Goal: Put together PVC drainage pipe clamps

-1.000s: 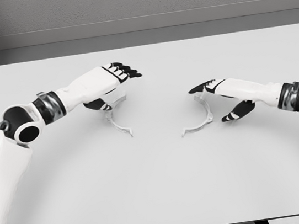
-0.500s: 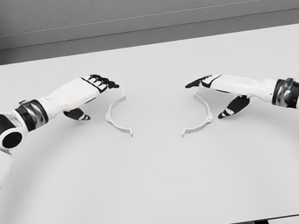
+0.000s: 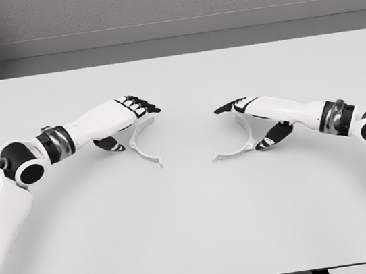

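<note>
On the white counter (image 3: 196, 230) two curved clamp halves lay apart, not yet joined, so by my reading the assembly had hardly begun: both pieces had yet to be gripped, brought together and mated. Taking the right clamp half (image 3: 236, 148) as the landmark, the left clamp half (image 3: 142, 146) lay well to its left, the two arcs opening toward each other. The right hand (image 3: 255, 116) hovered over the landmark's far end, fingers extended, thumb dropped just beside the arc, gripping nothing. The left hand (image 3: 122, 115) reached over the far end of the left half, fingers loosely curled and apparently empty.
</note>
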Controlling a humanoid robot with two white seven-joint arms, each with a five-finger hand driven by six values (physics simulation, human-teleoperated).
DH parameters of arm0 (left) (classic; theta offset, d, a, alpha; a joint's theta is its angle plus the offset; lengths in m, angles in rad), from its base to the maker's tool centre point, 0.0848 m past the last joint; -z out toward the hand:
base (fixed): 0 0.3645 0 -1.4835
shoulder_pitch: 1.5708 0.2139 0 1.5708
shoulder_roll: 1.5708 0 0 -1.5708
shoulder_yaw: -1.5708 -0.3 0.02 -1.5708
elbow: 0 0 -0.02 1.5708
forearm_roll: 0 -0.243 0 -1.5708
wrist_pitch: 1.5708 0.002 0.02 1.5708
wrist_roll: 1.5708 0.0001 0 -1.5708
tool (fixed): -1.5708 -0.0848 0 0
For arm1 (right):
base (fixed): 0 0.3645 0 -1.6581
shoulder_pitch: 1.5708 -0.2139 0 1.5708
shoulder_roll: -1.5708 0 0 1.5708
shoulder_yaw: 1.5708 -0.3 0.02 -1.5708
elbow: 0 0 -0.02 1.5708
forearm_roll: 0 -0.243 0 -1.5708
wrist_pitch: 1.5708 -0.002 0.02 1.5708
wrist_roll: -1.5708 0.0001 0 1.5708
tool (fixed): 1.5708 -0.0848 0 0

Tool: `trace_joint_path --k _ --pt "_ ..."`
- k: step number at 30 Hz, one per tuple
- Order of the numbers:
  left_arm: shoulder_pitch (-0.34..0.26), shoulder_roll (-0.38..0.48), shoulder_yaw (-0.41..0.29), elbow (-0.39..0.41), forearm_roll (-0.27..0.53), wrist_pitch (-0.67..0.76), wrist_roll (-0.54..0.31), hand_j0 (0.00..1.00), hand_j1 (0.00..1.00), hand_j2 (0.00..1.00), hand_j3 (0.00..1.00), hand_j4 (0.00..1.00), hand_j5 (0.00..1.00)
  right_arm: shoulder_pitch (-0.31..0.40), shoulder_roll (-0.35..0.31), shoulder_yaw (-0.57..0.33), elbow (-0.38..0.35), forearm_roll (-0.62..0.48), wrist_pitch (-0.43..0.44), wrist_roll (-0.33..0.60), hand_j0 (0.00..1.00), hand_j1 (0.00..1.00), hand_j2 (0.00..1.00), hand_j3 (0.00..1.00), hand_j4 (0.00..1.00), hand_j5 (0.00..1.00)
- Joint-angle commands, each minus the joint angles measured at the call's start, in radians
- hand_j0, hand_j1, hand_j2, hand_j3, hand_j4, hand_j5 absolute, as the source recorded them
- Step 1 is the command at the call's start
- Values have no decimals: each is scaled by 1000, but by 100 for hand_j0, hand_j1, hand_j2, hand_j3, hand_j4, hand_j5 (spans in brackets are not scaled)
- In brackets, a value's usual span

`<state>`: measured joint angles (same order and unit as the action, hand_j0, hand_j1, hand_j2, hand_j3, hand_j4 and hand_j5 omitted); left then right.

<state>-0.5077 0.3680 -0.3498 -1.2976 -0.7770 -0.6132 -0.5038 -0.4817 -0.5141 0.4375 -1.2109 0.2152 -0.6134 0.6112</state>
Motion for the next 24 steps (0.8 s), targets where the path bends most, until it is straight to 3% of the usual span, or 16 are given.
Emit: trace_joint_path --k 1,10,14,18,21,24 --pt "0 -4 -3 -2 5 2 1 100 100 100 100 100 100 -2 2 0 -1 -1 3 0 100 100 100 100 100 100" --pt "0 -43 -5 -2 -24 2 1 100 100 100 100 100 100 -12 40 0 1 21 3 0 100 100 100 100 100 100" --pt "0 -63 -5 -2 -31 2 1 100 100 100 100 100 100 -11 -11 -28 5 19 3 0 100 100 100 100 100 100" --pt "0 -92 -5 -2 -51 2 1 100 100 100 100 100 100 -17 -14 -59 53 19 3 0 100 100 100 100 100 100" --pt "0 -118 -6 -2 -73 2 1 100 100 100 100 100 100 -63 -1 -63 126 19 3 0 100 100 100 100 100 100" --pt "-5 -123 -5 -2 -77 2 1 100 100 100 100 100 100 -72 26 -62 134 19 3 0 100 100 100 100 100 100"
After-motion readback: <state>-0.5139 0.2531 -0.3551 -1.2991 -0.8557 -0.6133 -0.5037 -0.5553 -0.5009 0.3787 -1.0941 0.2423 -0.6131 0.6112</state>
